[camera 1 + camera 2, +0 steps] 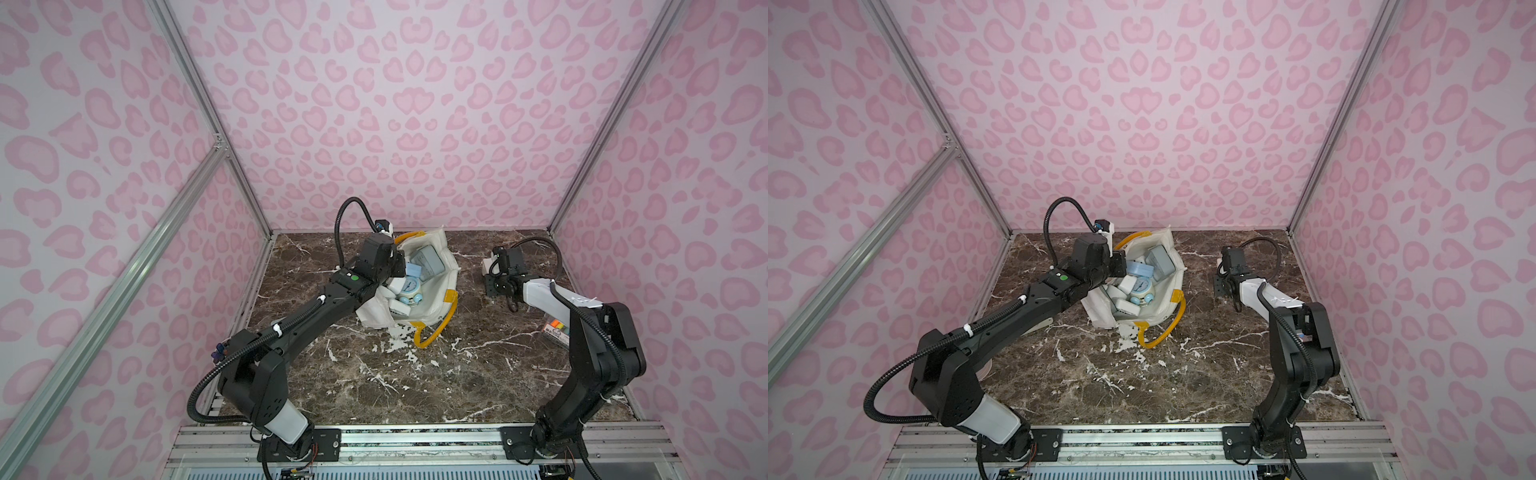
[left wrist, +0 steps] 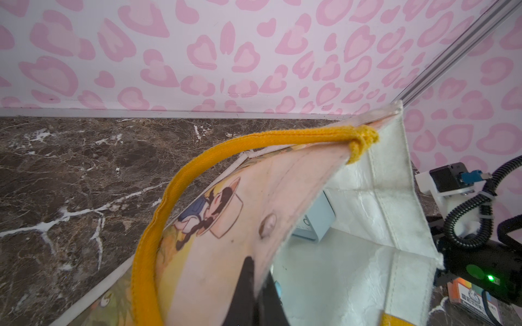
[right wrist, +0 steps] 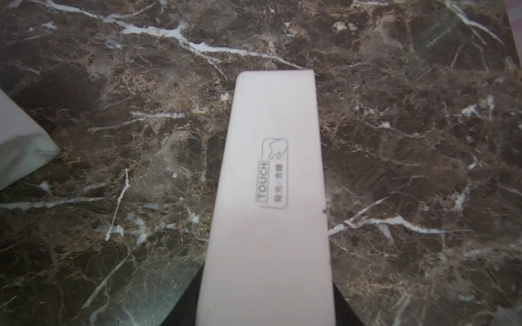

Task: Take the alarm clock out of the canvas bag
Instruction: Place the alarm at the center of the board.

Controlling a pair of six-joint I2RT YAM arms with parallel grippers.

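- Left claw (image 2: 258, 275): jaws closed right down on the rim wall of the canvas bag (image 2: 381, 197). We see one dark finger (image 2: 248, 271) on the printed outer face and the other on the inner side, with cloth pinched between.
- Just past that grip a yellow handle (image 2: 226, 146) arches off the rim and ends in a knot at the bag's corner.
- Right claw (image 3: 267, 299): jaws part-way apart and clamped on the two long sides of a white alarm clock (image 3: 276, 175). It is a flat slab with a "TOUCH" mark on the face turned to the wrist camera.
- We place this clock outside the bag, over bare worktop (image 3: 113, 113). We cannot tell whether it touches the surface.
- In both top views the bag lies on the worktop with its mouth gaping upward. It is towards the back wall, at the left arm's end, and the right arm's end is near it on the right.
- In the bag we count a round blue clock (image 1: 413, 287), a grey boxy clock (image 1: 430, 261), a pale blue block (image 1: 415, 270) and small white clocks (image 1: 400, 309), all heaped and touching.
- Farther out, a small printed box (image 1: 557, 328) lies at the worktop's right edge, partly hidden by the right arm.
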